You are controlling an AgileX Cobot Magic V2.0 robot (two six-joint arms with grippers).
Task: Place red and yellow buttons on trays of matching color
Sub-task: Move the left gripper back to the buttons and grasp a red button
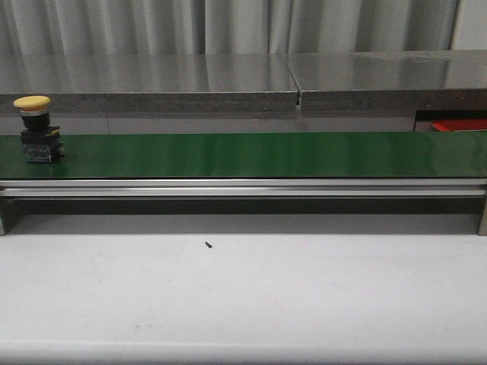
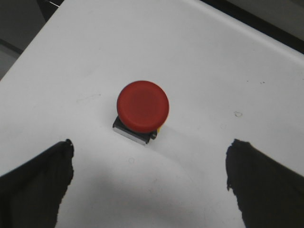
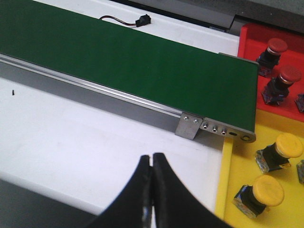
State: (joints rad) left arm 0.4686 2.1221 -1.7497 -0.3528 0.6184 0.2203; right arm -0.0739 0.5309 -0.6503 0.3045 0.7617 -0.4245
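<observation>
Front view: a yellow button (image 1: 36,128) stands upright at the far left end of the green belt (image 1: 251,154), cap up, dark base on the belt. Neither arm shows in this view. A small dark speck (image 1: 208,245) lies on the white tabletop (image 1: 243,296) in front of the belt frame. At the far right, behind the belt, only a sliver of something red is visible.

Left wrist view: the left tool (image 2: 149,183) hangs over a red button (image 2: 142,106) that stands on a white surface. Its two fingers (image 2: 35,185) are spread wide, one on each side, both clear of the button and holding nothing. The cap hides most of the button's body; only a grey base edge and a bit of yellow show beneath it.

Right wrist view: the right tool (image 3: 152,190) has its fingers pressed together with nothing between them, above the tabletop near the belt's end. Beyond the end sit a red tray (image 3: 247,40) holding red-capped buttons and a yellow tray (image 3: 225,190) holding yellow-capped buttons. Both trays are cut off by the frame edge, so their full contents cannot be counted. A small black connector (image 3: 141,20) on a wire lies past the belt.
</observation>
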